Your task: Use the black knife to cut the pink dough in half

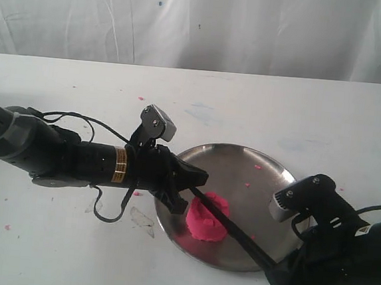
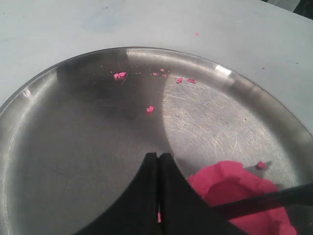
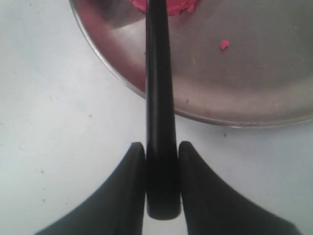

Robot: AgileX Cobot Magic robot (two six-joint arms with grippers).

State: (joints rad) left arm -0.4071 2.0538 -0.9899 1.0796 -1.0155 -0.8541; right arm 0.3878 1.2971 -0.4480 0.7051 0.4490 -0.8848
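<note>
The pink dough point(image 1: 207, 224) sits as one lump just beside the tips of the left claw point(image 1: 188, 182), whose two fingers are pressed together. It is ahead of the right claw point(image 3: 162, 147), which is clamped on the handle of the black knife point(image 1: 236, 229). The blade lies across the top of the dough. All this is on a round steel plate point(image 1: 242, 162) with pink crumbs point(image 2: 149, 108), on a white table point(image 1: 294, 105) before a white curtain point(image 1: 187, 22). Both arms reach low toward the plate from opposite sides.

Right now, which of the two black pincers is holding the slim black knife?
The right pincer, clamped on the handle of the slim black knife; the left pincer is shut, holding no knife.
</note>
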